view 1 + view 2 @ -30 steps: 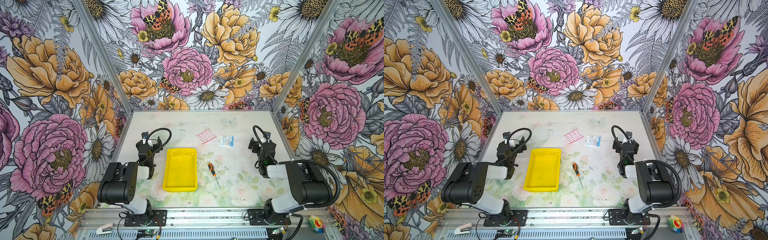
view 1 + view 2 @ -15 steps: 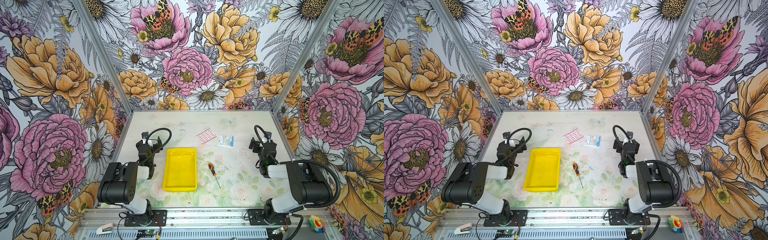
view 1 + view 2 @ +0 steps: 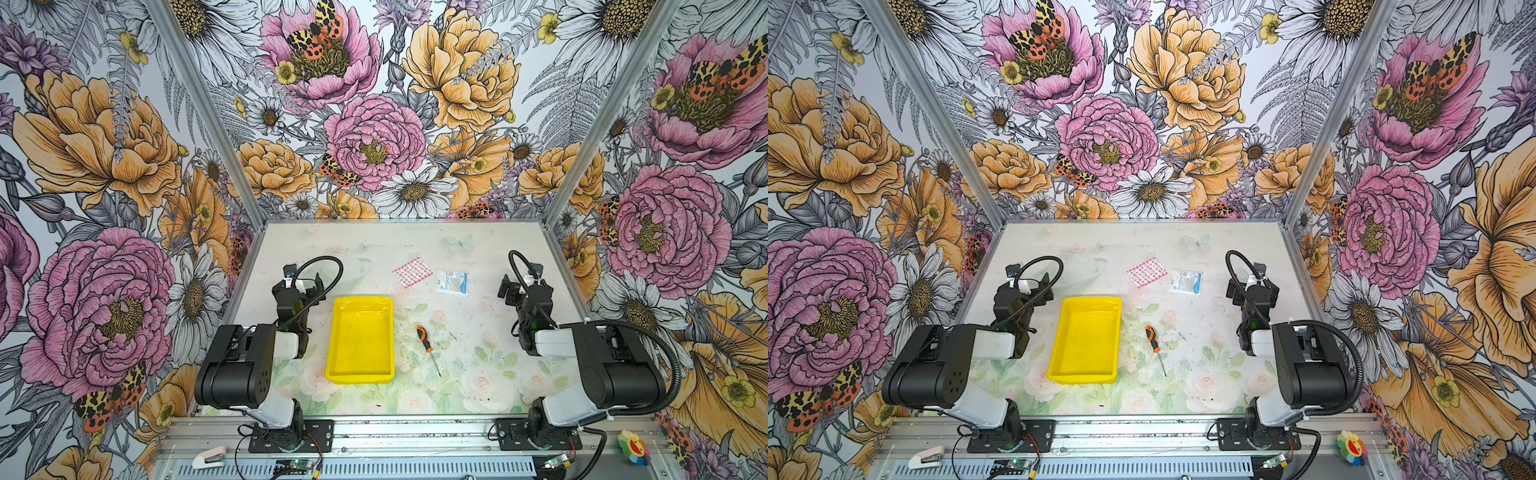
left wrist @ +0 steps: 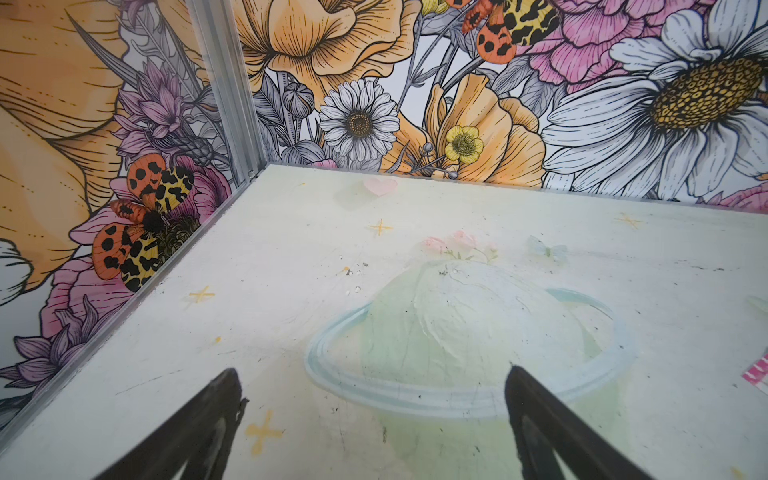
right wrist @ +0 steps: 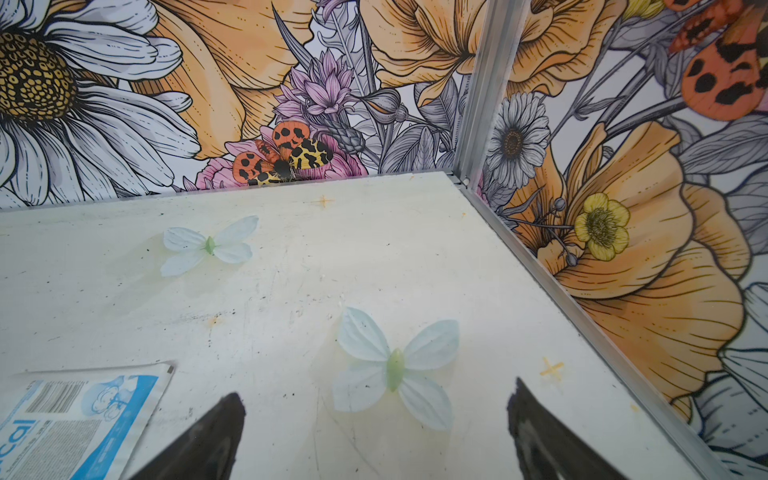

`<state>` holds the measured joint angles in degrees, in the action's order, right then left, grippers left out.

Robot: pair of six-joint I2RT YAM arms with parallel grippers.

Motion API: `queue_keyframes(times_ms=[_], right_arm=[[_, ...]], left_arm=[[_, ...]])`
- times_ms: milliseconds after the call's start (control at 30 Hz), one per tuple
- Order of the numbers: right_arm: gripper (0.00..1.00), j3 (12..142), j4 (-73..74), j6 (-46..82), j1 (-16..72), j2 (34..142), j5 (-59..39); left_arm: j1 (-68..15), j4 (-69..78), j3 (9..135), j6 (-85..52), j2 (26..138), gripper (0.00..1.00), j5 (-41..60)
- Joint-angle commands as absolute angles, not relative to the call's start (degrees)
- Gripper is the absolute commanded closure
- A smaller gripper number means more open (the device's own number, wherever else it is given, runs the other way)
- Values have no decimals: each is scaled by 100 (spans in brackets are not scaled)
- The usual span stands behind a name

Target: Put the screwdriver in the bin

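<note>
Robotics lab test cell, floral-print walls (image 3: 374,145), aluminium corner posts (image 3: 203,104), arms (image 3: 232,370) bolted to a metal rail (image 3: 415,436)

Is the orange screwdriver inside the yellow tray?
No, the orange-and-black screwdriver lies beside the shallow yellow plastic bin, not in it.

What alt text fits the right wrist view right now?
The right gripper, open and empty, is over the white table, framing a pale butterfly print. A printed packet lies nearby; neither screwdriver nor bin shows here.
</note>
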<state>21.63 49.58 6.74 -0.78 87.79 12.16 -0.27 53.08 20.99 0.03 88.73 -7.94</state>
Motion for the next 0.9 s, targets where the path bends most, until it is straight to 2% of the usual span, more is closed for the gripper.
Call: queue_keyframes(times_ms=[0,267,367,500,700,867], right_arm=[[1,2198,4827,689,-72,8554,1315],[0,2623,2802,1019,24,7386,1583],[1,3149,1443,1631,160,7015,1968],[1,3841,-358,2603,281,6823,2110],[1,4863,-2124,3061,571,7122,871],[1,5291,-2886,3252,1435,7405,885]], left_arm=[[24,5015,2285,40,8735,1,-567],[58,3277,2697,-72,7825,1,-894],[50,2221,2937,-590,7331,1,-1496],[37,974,3333,-1281,6842,1,-1428],[53,-558,3873,-1848,6469,1,-368],[34,-1617,4319,-1717,6407,1,532]])
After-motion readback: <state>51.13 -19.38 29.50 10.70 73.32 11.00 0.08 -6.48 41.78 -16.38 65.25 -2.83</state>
